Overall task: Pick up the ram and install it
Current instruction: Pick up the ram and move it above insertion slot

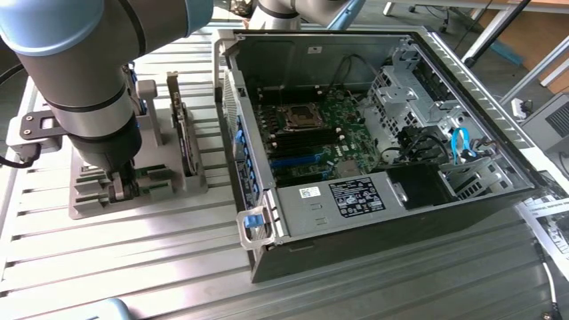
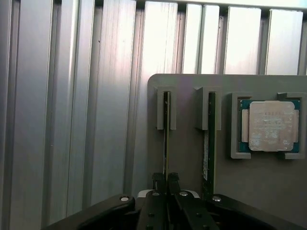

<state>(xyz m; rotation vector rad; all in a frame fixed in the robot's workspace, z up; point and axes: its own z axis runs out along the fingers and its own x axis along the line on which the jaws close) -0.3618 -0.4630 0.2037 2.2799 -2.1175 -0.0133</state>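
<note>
Silver ribbed aluminium table (image 1: 106, 267) carries everything. One open dark-grey metal computer case (image 1: 356, 267) lies on it, motherboard showing. One grey-and-blue robot arm (image 1: 89, 80) reaches down on the exterior view's left of the case to one flat grey plastic parts holder (image 2: 192, 158). One dark upright expansion card (image 1: 178, 113) stands in that holder. Two boards sit edge-on in parallel slots. The long thin green circuit-board ram stick (image 2: 166, 129) is in the slot farther from the chip pocket, and a second darker edge-on stick (image 2: 210, 139) is just beside it. One square silver CPU chip (image 2: 271, 125) lies flat in its pocket. The black two-finger gripper (image 2: 166, 184) is pressed together on the ram's upper edge, pinching it, and the ram looks seated in its slot, not lifted. Handling judgement: light, stiff but thin, so it would probably crack or flex if twisted — chips and contact edge fragile, flat faces smooth and a bit slippery. Best hold looks like a squeeze across the two flat faces near mid-length along the top edge — pull straight, no side load.
</note>
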